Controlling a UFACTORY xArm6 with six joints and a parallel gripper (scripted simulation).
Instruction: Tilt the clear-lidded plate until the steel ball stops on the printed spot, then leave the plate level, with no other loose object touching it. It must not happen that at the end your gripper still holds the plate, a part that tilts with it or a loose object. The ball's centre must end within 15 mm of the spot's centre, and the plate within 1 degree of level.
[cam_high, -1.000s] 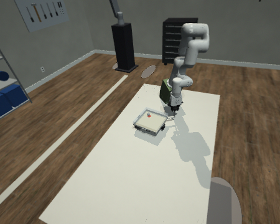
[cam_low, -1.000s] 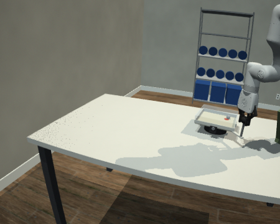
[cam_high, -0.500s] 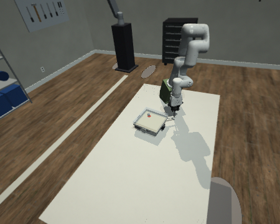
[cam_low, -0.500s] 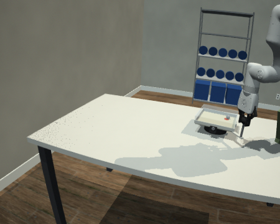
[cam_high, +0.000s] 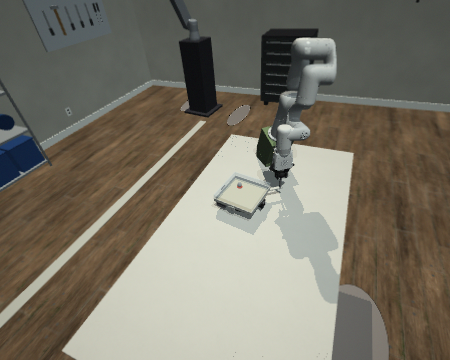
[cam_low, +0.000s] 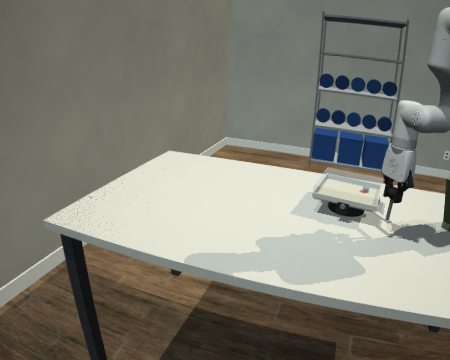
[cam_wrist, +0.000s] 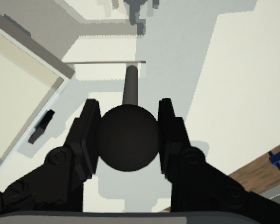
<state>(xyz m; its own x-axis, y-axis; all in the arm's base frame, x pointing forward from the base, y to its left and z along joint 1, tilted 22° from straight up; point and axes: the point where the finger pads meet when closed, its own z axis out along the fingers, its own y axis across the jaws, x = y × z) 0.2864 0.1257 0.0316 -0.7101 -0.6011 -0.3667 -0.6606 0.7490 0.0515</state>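
The clear-lidded plate (cam_high: 242, 194) is a square cream tray on a dark pivot base (cam_low: 343, 207) in the far middle of the table. A steel ball (cam_high: 239, 185) sits on or right by the red printed spot (cam_low: 363, 191) near the plate's far edge. My gripper (cam_high: 279, 175) stands just beside the plate's right edge. It is shut on the dark round knob (cam_wrist: 128, 138) of a thin upright handle rod (cam_low: 388, 210). The plate's edge shows at the left of the wrist view (cam_wrist: 30, 70). In the exterior view the plate looks about level.
A green box (cam_high: 265, 145) stands on the table behind the arm. A black cabinet (cam_high: 285, 62) and a black column (cam_high: 199, 75) stand on the floor beyond. A shelf rack with blue items (cam_low: 356, 117) stands behind the table. A grey rounded object (cam_high: 359, 325) is at the near right.
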